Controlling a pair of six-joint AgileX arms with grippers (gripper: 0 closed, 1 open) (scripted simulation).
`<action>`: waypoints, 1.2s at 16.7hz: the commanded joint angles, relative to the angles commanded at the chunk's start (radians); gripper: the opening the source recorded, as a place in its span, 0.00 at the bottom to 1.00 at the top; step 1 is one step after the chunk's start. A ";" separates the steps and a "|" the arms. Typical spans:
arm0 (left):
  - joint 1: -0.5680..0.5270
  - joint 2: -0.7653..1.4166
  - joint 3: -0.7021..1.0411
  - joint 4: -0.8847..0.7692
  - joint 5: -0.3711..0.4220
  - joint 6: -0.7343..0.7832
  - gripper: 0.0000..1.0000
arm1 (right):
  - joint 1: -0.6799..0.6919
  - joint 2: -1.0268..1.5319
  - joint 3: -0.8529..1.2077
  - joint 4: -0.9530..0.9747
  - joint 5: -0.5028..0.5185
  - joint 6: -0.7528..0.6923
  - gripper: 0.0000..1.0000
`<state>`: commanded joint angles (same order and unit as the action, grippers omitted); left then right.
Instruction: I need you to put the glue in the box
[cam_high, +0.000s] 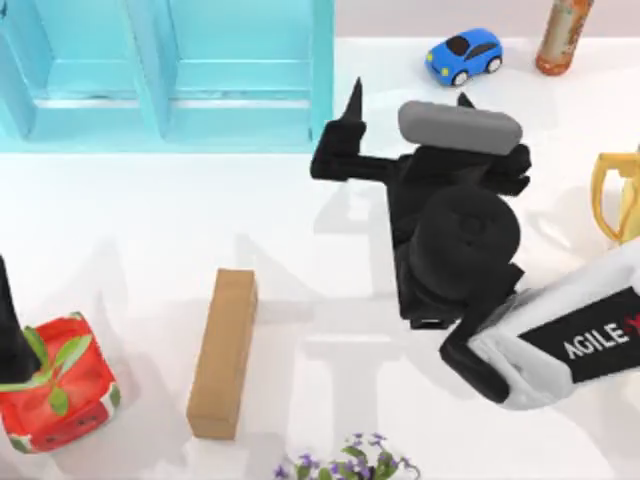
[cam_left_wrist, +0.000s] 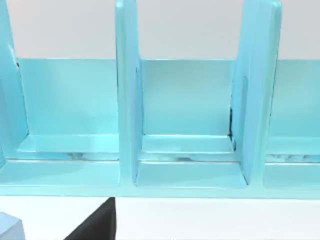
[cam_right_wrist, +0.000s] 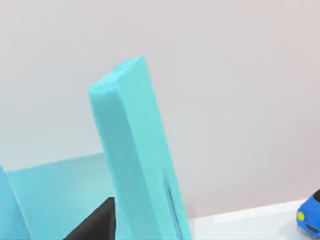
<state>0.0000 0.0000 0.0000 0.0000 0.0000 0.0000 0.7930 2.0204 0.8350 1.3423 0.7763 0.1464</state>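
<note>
Right gripper hovering just right of the box's right wall, fingers spread apart, holding nothing visible. Glue hidden; cannot tell where. Left arm parked at near left.

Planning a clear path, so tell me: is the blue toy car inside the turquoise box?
No, the blue toy car sits on the table right of the turquoise box.
</note>
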 joint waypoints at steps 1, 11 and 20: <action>0.000 0.000 0.000 0.000 0.000 0.000 1.00 | 0.004 0.068 0.003 0.055 0.006 -0.011 1.00; 0.000 0.000 0.000 0.000 0.000 0.000 1.00 | -0.061 0.490 -0.071 0.405 -0.010 -0.139 1.00; 0.000 0.000 0.000 0.000 0.000 0.000 1.00 | -0.071 0.525 -0.055 0.406 -0.018 -0.149 1.00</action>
<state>0.0000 0.0000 0.0000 0.0000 0.0000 0.0000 0.7217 2.5457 0.7798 1.7481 0.7588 -0.0027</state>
